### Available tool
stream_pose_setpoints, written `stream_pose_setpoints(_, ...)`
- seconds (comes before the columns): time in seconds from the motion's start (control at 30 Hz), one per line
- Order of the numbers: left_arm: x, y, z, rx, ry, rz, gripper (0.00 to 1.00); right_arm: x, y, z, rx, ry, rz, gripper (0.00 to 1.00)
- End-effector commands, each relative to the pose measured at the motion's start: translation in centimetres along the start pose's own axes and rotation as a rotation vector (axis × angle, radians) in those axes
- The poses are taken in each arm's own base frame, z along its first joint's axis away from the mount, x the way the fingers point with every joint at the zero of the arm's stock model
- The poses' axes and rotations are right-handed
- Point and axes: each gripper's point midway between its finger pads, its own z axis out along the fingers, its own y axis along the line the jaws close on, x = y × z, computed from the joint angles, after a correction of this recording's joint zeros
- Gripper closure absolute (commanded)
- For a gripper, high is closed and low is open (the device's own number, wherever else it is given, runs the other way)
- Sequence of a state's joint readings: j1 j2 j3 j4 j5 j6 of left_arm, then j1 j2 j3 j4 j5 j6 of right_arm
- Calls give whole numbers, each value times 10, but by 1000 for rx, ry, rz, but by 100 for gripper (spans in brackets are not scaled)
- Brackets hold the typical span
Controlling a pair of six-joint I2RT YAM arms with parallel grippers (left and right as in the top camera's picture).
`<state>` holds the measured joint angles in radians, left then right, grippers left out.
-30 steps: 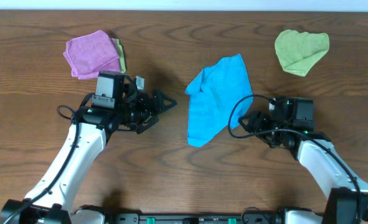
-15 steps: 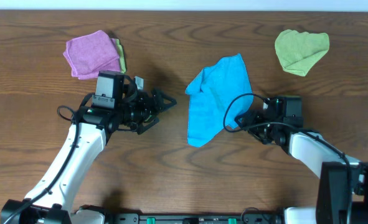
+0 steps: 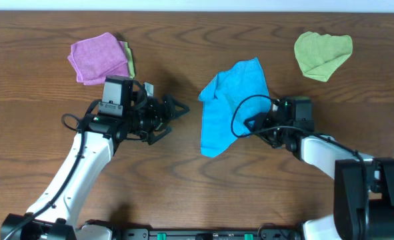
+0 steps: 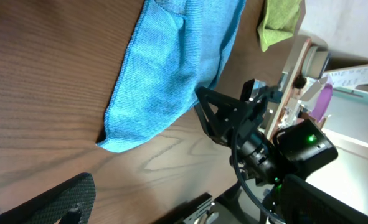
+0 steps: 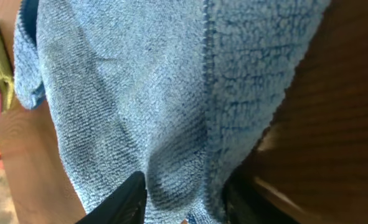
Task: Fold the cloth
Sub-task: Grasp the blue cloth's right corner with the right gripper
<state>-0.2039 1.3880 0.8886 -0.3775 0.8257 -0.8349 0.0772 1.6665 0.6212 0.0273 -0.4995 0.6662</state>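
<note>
The cloth [image 3: 231,107] is sky blue and lies rumpled mid-table, long side running near to far; it also fills the right wrist view [image 5: 171,93] and the top of the left wrist view [image 4: 171,68]. My right gripper [image 3: 249,124] is at its near right edge. In the right wrist view, the gripper [image 5: 184,194] has a bunched ridge of the cloth's hemmed edge between its two black fingers [image 5: 124,199], not yet pinched. My left gripper [image 3: 177,112] hovers open left of the cloth, apart from it, with nothing between its fingers [image 4: 53,199].
A pink-purple cloth [image 3: 100,58] lies folded at the far left on top of a yellow-green one. A lime-green cloth [image 3: 322,55] lies crumpled at the far right and also shows in the left wrist view [image 4: 280,22]. Bare wood lies between them.
My right gripper has slid left onto the cloth's near right edge and narrowed its jaws around it. The left arm has not moved.
</note>
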Motion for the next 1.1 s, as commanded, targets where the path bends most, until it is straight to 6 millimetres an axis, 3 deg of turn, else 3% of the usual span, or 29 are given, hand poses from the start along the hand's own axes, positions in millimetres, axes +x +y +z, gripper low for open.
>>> stream_pose_setpoints(0.0, 0, -6, 0, 14, 9, 7, 5, 28, -44, 12, 152, 59, 42, 59)
stream_pose_setpoints(0.2, 0, -6, 0, 14, 8, 8, 5, 39, -52, 8, 181, 109, 25, 51)
stream_pose_setpoints(0.43, 0, -6, 0, 14, 8, 8, 5, 49, -77, -3, 276, 156, 2, 55)
stream_pose_setpoints(0.8, 0, -6, 0, 14, 8, 8, 5, 38, -91, -9, 322, 117, -9, 65)
stream_pose_setpoints(1.07, 0, -6, 0, 13, 9, 7, 4, 28, -87, -7, 308, 78, -28, 67)
